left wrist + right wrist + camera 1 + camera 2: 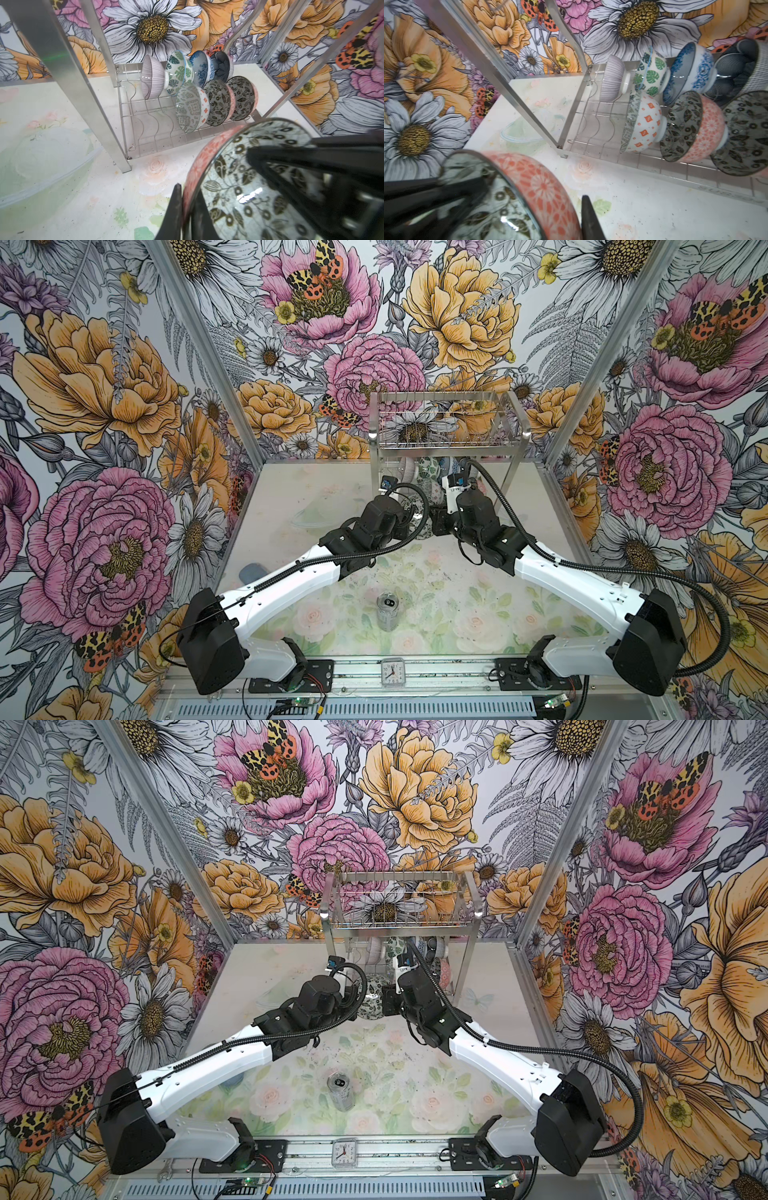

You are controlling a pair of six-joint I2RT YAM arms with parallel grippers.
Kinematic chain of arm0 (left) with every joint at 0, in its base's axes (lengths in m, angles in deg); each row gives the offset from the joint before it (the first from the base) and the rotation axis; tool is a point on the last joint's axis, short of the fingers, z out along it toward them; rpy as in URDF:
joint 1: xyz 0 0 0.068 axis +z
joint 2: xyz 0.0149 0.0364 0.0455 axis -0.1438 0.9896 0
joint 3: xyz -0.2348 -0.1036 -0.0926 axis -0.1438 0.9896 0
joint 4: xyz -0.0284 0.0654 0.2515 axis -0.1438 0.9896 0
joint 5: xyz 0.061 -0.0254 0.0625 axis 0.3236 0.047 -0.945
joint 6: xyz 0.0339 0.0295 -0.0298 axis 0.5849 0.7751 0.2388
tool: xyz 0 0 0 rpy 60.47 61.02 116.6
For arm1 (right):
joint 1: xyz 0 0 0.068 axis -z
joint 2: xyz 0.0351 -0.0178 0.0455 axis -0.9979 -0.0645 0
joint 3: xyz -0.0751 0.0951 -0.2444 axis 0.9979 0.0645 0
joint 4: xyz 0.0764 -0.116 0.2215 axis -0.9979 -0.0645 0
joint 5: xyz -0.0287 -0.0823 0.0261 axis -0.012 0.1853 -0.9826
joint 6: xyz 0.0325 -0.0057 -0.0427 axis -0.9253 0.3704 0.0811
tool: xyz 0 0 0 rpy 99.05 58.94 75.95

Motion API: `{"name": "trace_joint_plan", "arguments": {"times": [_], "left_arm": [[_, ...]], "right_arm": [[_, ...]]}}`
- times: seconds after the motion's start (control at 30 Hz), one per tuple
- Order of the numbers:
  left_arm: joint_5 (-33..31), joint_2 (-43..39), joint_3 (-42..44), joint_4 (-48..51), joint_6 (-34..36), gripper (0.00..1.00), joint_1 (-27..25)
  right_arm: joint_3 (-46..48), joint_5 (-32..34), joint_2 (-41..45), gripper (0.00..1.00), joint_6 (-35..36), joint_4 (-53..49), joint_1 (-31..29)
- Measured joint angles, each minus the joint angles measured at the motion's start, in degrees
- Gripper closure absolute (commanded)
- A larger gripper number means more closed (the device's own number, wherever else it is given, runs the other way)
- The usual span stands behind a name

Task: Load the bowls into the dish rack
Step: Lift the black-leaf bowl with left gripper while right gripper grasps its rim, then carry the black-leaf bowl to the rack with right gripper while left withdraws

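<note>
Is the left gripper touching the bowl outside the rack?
Touching. Left wrist view shows the left gripper shut on the pink-sided bowl, a finger each side of its rim.

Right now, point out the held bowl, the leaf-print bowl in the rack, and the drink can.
held bowl (226, 172), left wrist view, on its patterned inside.
leaf-print bowl (179, 71), left wrist view, on its inner face.
drink can (387, 616), in a top view, on its side wall.
</note>
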Motion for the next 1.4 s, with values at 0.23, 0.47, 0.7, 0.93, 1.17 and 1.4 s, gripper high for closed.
{"name": "trace_joint_plan", "arguments": {"times": [0.23,0.47,0.7,0.93,1.17,1.4], "left_arm": [[-0.70,-1.53,1.49,0.79,1.57,0.93,0.02],[-2.75,-7.37,2.01,1.64,1.57,0.01,1.22],[-4.63,-20.41,2.01,9.11,3.96,0.01,8.26],[-0.33,-26.60,1.18,20.17,7.41,0.01,20.61],[4.81,-25.22,2.97,23.43,13.25,0.01,30.10],[10.97,-25.24,8.96,22.84,14.64,0.01,35.21]], "right_arm": [[-0.04,0.11,-0.28,1.00,0.20,-0.52,-0.76],[-0.07,1.66,-0.28,1.00,0.59,-0.15,-1.05],[-4.90,10.62,-4.87,1.00,2.84,-1.88,-1.68],[-9.92,25.64,-12.39,1.00,5.07,-4.20,-3.08],[-18.01,40.48,-22.69,1.00,9.09,-5.88,-5.05],[-27.04,48.22,-32.28,1.00,14.69,-5.70,-6.19]]}}
